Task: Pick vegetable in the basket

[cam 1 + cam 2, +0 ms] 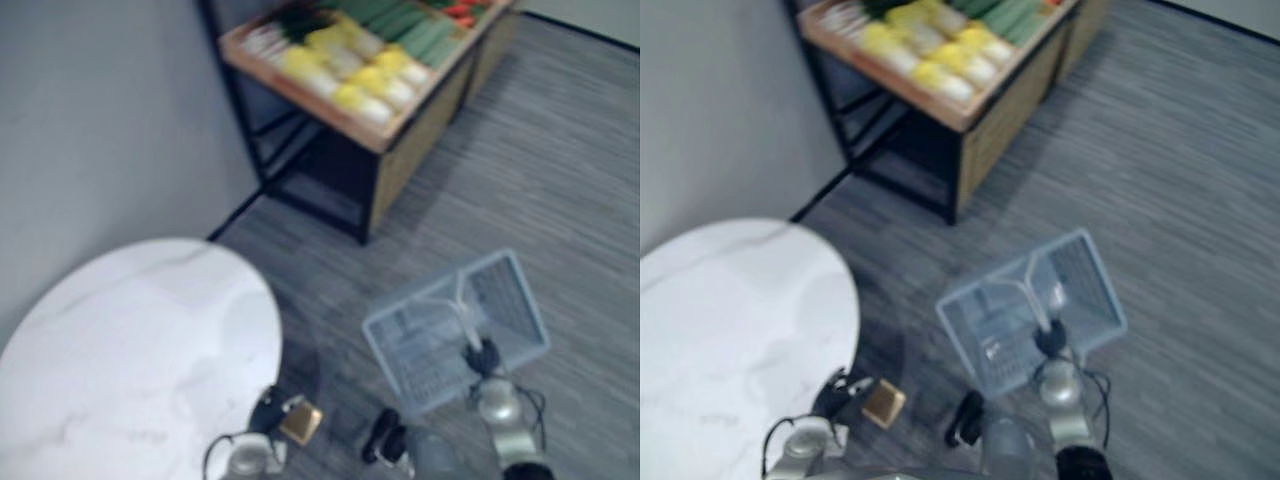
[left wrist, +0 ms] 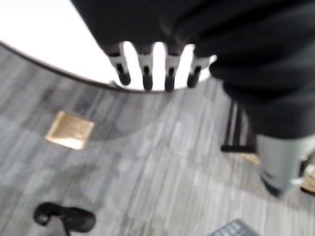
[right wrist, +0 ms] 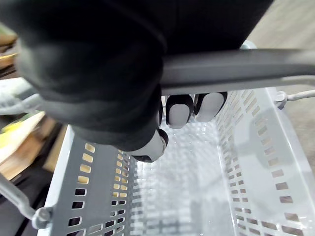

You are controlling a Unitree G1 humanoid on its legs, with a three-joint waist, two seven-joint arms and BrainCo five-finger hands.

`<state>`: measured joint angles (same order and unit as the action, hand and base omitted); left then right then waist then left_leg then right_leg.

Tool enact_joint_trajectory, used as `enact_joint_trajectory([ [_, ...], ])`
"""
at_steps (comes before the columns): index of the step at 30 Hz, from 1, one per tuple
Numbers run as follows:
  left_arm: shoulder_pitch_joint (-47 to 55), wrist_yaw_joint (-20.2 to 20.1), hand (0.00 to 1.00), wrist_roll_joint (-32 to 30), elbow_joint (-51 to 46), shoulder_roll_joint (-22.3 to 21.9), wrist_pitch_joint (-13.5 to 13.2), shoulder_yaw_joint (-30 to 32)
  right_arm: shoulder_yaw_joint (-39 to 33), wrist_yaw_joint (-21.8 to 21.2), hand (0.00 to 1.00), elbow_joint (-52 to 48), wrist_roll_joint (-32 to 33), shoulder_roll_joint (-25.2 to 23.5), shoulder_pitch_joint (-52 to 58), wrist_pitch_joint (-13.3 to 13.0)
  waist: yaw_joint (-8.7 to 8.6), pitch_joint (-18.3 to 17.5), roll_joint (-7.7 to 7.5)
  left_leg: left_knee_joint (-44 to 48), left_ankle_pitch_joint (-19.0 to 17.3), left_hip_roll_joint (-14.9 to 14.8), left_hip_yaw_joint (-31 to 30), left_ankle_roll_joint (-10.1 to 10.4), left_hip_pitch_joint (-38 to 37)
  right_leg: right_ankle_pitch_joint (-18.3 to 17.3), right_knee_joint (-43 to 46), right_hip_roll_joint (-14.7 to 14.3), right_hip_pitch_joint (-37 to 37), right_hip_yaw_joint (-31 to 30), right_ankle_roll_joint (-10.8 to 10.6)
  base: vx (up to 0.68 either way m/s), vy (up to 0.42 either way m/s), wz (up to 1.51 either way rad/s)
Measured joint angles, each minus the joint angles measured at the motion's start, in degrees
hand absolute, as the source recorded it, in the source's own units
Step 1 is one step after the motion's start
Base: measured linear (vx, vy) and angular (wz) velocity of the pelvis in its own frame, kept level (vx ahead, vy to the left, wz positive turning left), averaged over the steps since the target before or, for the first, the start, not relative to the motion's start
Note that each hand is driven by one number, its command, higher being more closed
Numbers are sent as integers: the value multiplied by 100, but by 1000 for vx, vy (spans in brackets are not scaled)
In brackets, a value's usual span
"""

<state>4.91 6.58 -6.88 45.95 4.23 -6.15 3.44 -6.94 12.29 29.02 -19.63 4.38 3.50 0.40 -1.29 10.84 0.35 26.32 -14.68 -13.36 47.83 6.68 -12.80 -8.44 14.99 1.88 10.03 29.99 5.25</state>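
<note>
Held: the right hand [image 3: 179, 109] has its fingers curled round the grey bar handle [image 3: 236, 69] of a pale grey perforated plastic basket [image 1: 400, 350], thumb under the bar. The basket hangs from that grip over the grey plank floor [image 1: 560, 180], its slotted long walls and bottom seen from the right wrist view.

Vegetables: rows of pale yellow-and-white leafy heads [image 1: 345, 65], long green vegetables [image 1: 420, 30] beside them, a few red ones [image 1: 465, 10] at the far corner; kinds not clear. All lie on a wooden display stand [image 1: 425, 125] with a black metal frame, set against the grey wall [image 1: 100, 120], well apart from the basket.

The left hand [image 2: 146, 69] has its fingers straight, in a row, slightly spread, holding nothing, by the edge of a round white marbled surface [image 1: 130, 350]. A square brass plate [image 2: 70, 130] sits in the floor near that edge.
</note>
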Motion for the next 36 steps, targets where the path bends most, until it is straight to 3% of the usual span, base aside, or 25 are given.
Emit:
enact_joint_trajectory([
  [1,40,6,0,14,-1,-42,-18,10,-79,51,100,176,208,-52,125,21,-17,-5,12,1289,194,-471,-309,-357,289,10,-258,-207,-275,-355,45,235,-143,-137],
  [2,62,19,0,88,0,-71,-58,19,-200,131,100,378,317,-74,168,24,-3,4,-1,2082,39,-637,-795,-638,640,-24,-347,-324,-414,-607,103,289,-131,-170],
  [3,123,50,0,205,5,-80,-87,15,-313,162,100,663,510,-65,171,38,17,23,-35,2603,-155,-503,-1729,-483,1191,-43,-423,-405,-575,-918,131,188,-40,-142],
  [5,220,125,0,232,61,-81,-82,25,-581,228,100,1134,682,-66,181,30,58,65,-108,2624,-267,-261,-2421,-350,1737,-41,-607,-461,-922,-1375,122,286,-6,-127],
  [7,221,195,0,297,73,-121,-87,25,-940,331,100,1570,729,24,235,1,155,101,-165,2118,-267,-127,-2496,-345,2183,-4,-795,-463,-1173,-1698,17,330,45,-94],
  [10,146,209,0,451,46,-223,-88,26,-1206,345,100,2313,852,285,218,59,291,91,-90,514,-115,294,-2542,-314,2672,-136,-1019,-426,-1456,-2109,-239,324,141,-68],
  [12,168,214,0,451,-13,-242,-98,35,-1301,319,100,2802,913,378,254,103,382,72,-78,-793,476,671,-2881,-440,2685,-431,-967,-401,-1626,-2376,-451,384,184,-68],
  [13,191,216,0,451,-3,-227,-89,58,-1310,296,100,2848,967,337,283,115,416,60,-110,-775,566,722,-2959,-539,2629,-602,-790,-351,-1611,-2435,-523,546,252,-63],
  [14,221,213,0,453,5,-169,-83,133,-1402,250,100,2863,1096,199,429,136,413,-17,-285,-834,623,950,-2972,-762,2466,-980,-326,-119,-1578,-2456,-751,430,158,-39],
  [15,236,214,0,453,56,-163,-88,132,-1517,230,100,2877,1119,145,525,136,380,-86,-336,-896,551,1032,-2924,-845,2365,-1105,152,-18,-1472,-2459,-926,547,158,-25],
  [16,145,216,0,454,199,-114,-84,136,-1530,202,100,2896,1180,72,565,139,330,-61,-454,-1006,397,1171,-2896,-895,2140,-1111,1532,221,-922,-2391,-1219,521,128,-13],
  [17,141,212,0,455,254,-12,-79,42,-1570,190,100,2934,1295,-30,579,140,248,-21,-518,-1214,340,1246,-2906,-944,1783,-658,2933,431,-362,-2389,-1695,506,137,-3],
  [18,143,213,0,455,287,39,-71,-35,-1638,184,100,2963,1340,-78,617,139,210,-17,-543,-1300,318,1270,-2944,-935,1589,-489,3446,532,-183,-2354,-1696,505,126,19],
  [20,141,211,0,455,335,81,-65,-242,-1800,151,100,2999,1410,-169,752,143,79,26,-459,-1684,205,1258,-3178,-906,816,-674,4074,774,67,-1922,-1382,586,64,43],
  [21,100,207,0,454,351,93,-67,-265,-1805,140,100,3001,1559,-169,748,143,3,49,-394,-1942,208,1162,-3318,-898,458,-839,3803,805,249,-1643,-1097,539,1,46],
  [24,-142,197,0,454,392,90,-71,-263,-1800,136,100,2999,1758,-165,686,102,-41,96,-178,-2134,214,837,-3548,-888,151,-855,2202,682,727,-1267,-940,496,-95,50],
  [26,-359,198,0,446,473,103,-86,-190,-1814,137,100,2998,1855,-190,655,76,-114,102,-96,-2243,225,672,-3604,-525,-30,207,-369,667,909,-1437,-982,657,-243,73],
  [28,-325,217,0,433,598,118,-90,-51,-1845,122,100,3003,1848,-235,651,76,-167,89,-123,-2327,24,585,-3622,-170,-439,608,-978,759,972,-1844,-1031,702,-330,55],
  [29,-187,212,0,427,663,222,-91,47,-1808,99,100,3056,1845,-347,689,76,-172,15,-299,-2098,-101,600,-3692,19,-645,655,-837,837,986,-2072,-1002,701,-389,42],
  [30,-125,210,0,422,723,255,-80,118,-1762,98,100,3127,1846,-367,684,77,-179,4,-325,-1744,-161,534,-3788,108,-630,1130,-558,802,996,-2131,-1079,707,-473,37],
  [31,-46,210,0,422,710,196,-79,215,-1769,128,100,3219,1847,-352,688,61,-178,-35,-178,-602,-106,193,-3926,77,-262,1332,-170,638,937,-2050,-1000,687,-528,17],
  [32,119,202,0,422,682,18,-87,394,-1805,129,100,3222,1850,-218,705,56,-145,-13,127,857,426,-283,-4078,-184,312,1186,-88,316,687,-1941,-781,677,-519,0],
  [33,170,207,0,427,685,-84,-87,500,-1792,130,100,3221,1850,-127,712,59,-119,9,237,1537,1021,-507,-4168,-354,621,1069,-153,123,516,-1914,-723,683,-455,-33],
  [34,248,187,0,473,768,-224,-81,642,-1667,116,100,3213,1845,-7,659,59,-26,100,349,2741,1373,-770,-4259,-312,1140,894,-354,-131,87,-1938,-607,679,-382,-42],
  [36,182,217,0,619,739,-160,-92,810,-1492,114,100,3215,1836,27,602,62,67,244,184,3774,896,-663,-4023,-167,1816,677,-688,-153,-738,-1981,-577,677,-380,-19],
])
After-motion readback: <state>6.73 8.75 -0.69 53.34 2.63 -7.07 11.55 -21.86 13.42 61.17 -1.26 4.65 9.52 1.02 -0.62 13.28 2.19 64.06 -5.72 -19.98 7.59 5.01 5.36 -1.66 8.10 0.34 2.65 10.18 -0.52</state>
